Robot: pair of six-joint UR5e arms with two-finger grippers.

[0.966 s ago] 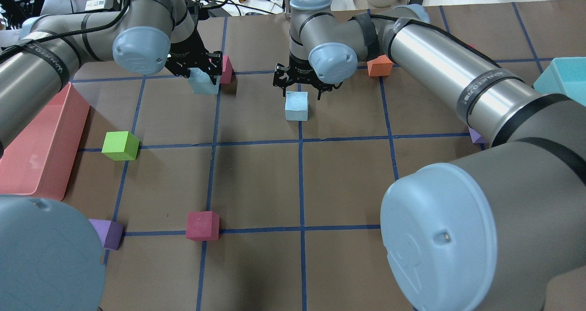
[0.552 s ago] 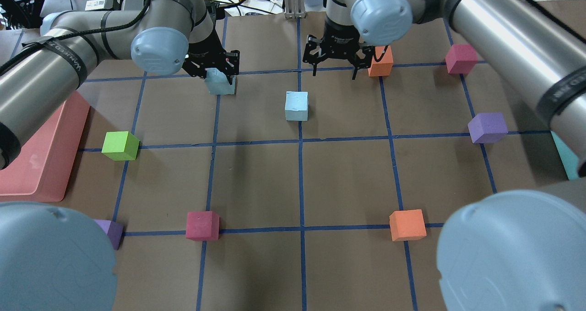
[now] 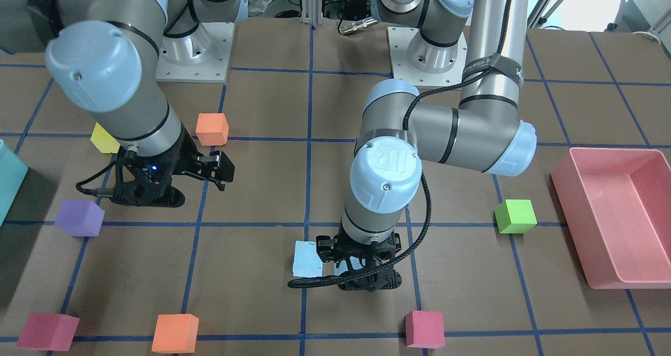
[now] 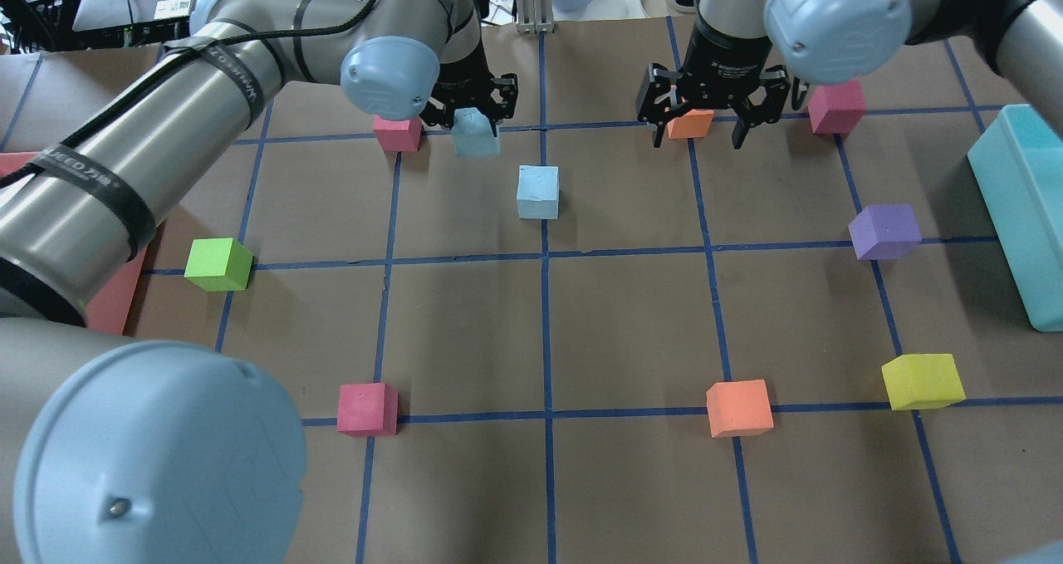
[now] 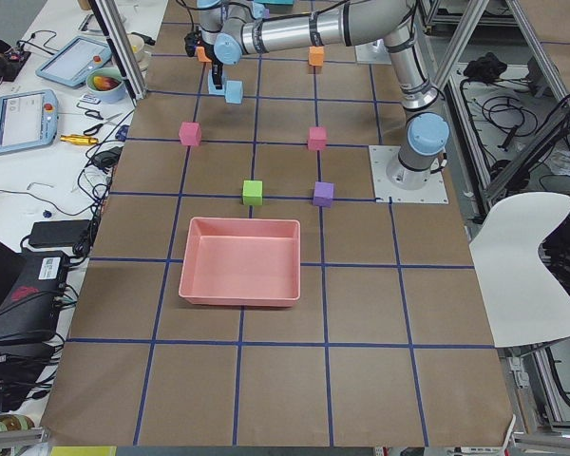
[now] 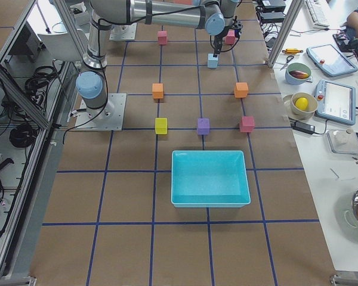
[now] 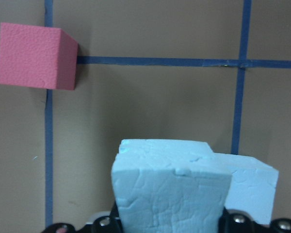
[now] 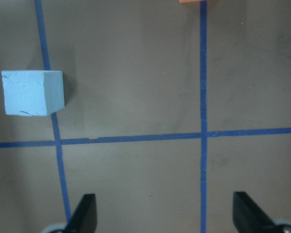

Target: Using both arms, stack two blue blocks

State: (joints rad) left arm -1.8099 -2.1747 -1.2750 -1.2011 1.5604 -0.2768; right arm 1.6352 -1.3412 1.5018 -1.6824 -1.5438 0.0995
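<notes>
One pale blue block (image 4: 537,191) rests on the brown table at a blue tape line; it also shows in the front view (image 3: 307,259) and the right wrist view (image 8: 33,92). My left gripper (image 4: 474,122) is shut on the second blue block (image 4: 476,134) and holds it above the table, a little left of and beyond the resting one. In the left wrist view the held block (image 7: 170,189) fills the lower middle, with the resting block (image 7: 250,187) just to its right. My right gripper (image 4: 704,132) is open and empty high above bare table, to the right of both blocks.
Pink cubes (image 4: 397,133) (image 4: 837,105) (image 4: 367,408), two orange cubes (image 4: 738,408), a purple cube (image 4: 884,231), a yellow cube (image 4: 922,380) and a green cube (image 4: 217,263) stand on the grid. A teal bin (image 4: 1026,207) sits at the right edge, a pink tray (image 3: 613,214) on my left.
My left gripper has carried its blue block to the right, toward the resting block. My right gripper has drawn away from the resting block, right and farther back, still open.
</notes>
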